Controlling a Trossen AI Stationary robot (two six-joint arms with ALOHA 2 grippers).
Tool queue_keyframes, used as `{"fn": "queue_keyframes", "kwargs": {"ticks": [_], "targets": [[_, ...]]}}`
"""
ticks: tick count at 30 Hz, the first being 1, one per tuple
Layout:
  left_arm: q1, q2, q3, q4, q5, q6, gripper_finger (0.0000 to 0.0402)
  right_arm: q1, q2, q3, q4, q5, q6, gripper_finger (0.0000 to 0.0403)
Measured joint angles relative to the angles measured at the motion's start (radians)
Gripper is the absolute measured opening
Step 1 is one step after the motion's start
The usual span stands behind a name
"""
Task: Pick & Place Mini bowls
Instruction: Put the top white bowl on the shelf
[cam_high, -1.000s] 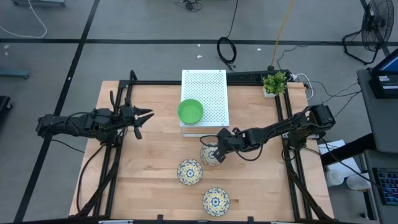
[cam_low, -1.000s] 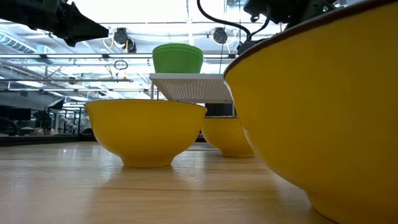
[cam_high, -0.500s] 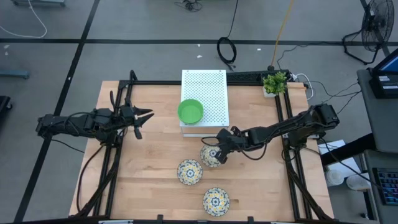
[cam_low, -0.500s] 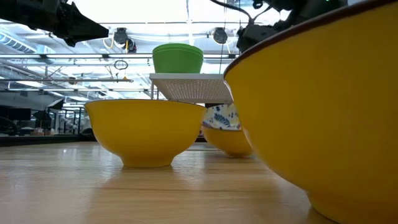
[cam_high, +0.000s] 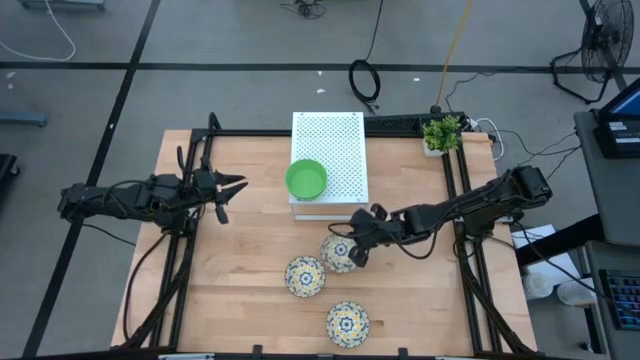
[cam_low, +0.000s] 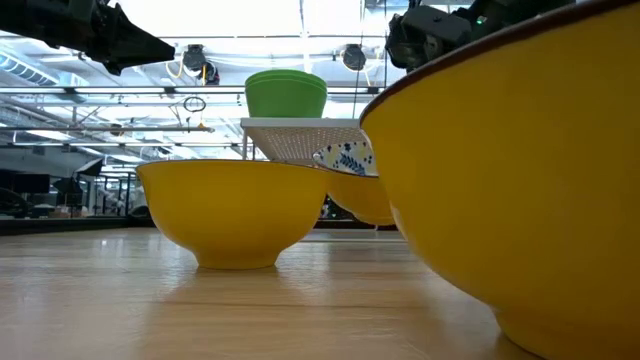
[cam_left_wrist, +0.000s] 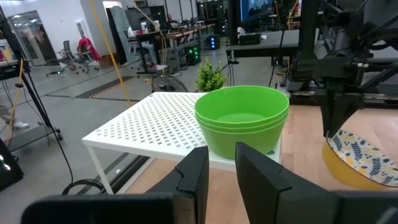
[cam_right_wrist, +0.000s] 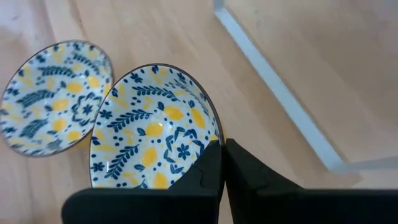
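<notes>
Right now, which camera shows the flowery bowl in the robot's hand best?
The right wrist view: the right hand pinches the floral bowl's rim, pattern plain. The high view shows it small; the low view shows it tilted; the left wrist view catches an edge.

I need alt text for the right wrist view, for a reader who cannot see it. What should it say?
The right tool is shut on the rim of a floral mini bowl, white with blue leaves and yellow lemons, holding it tilted above the wooden table. A second floral bowl sits on the table beside it, and the white stand's thin foot frame runs nearby.
</notes>
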Motion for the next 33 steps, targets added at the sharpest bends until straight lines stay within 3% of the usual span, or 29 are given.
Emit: {"fn": "queue_keyframes", "kwargs": {"ticks": [10,33], "targets": [[0.000,0.000,0.000,0.000,0.000,0.000,0.0085,0.009,-0.048,0.001,0.056,-0.064,-0.029,0.0000],[0.000,0.000,0.000,0.000,0.000,0.000,0.0085,-0.040,-0.369,0.001,0.060,-0.057,-0.158,0.0000]]}}
